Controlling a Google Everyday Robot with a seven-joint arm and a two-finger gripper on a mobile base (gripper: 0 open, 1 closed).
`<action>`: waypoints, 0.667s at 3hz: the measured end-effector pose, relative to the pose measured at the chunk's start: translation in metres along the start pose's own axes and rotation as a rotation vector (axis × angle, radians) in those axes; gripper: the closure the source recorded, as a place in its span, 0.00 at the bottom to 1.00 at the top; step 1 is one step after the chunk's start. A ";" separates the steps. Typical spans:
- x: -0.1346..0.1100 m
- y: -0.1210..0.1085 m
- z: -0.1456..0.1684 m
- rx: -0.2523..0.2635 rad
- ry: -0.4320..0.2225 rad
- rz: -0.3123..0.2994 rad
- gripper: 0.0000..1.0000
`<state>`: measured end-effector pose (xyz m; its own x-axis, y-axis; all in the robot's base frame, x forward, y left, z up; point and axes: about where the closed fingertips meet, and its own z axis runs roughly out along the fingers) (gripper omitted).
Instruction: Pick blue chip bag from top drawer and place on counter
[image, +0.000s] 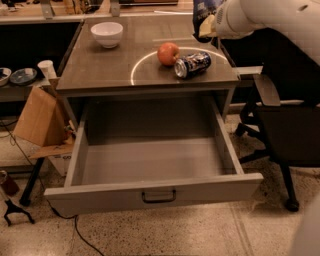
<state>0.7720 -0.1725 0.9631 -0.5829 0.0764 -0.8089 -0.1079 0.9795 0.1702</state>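
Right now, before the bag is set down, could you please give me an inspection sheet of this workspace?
Surface: counter, marked with a white circle.
Job's things: blue chip bag held above counter's right rear edge; top drawer pulled open.
Clutter: bowl, apple, can lying on its side.
Gripper: gripper shut on the bag, at counter's right rear.
Cables: cable trailing below drawer's left corner.
Surroundings: cardboard box left, chair right.

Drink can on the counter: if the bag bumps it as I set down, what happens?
The drink can lies on its side beside the apple, so it would probably roll. The blue chip bag in the gripper, above the counter at right rear, looks soft, so any nudge is likely gentle.
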 end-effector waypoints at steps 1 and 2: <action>-0.010 0.007 0.027 0.000 -0.012 0.012 1.00; -0.016 0.005 0.050 0.017 -0.027 0.041 1.00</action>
<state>0.8211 -0.1592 0.9483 -0.5646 0.1208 -0.8164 -0.0708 0.9785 0.1938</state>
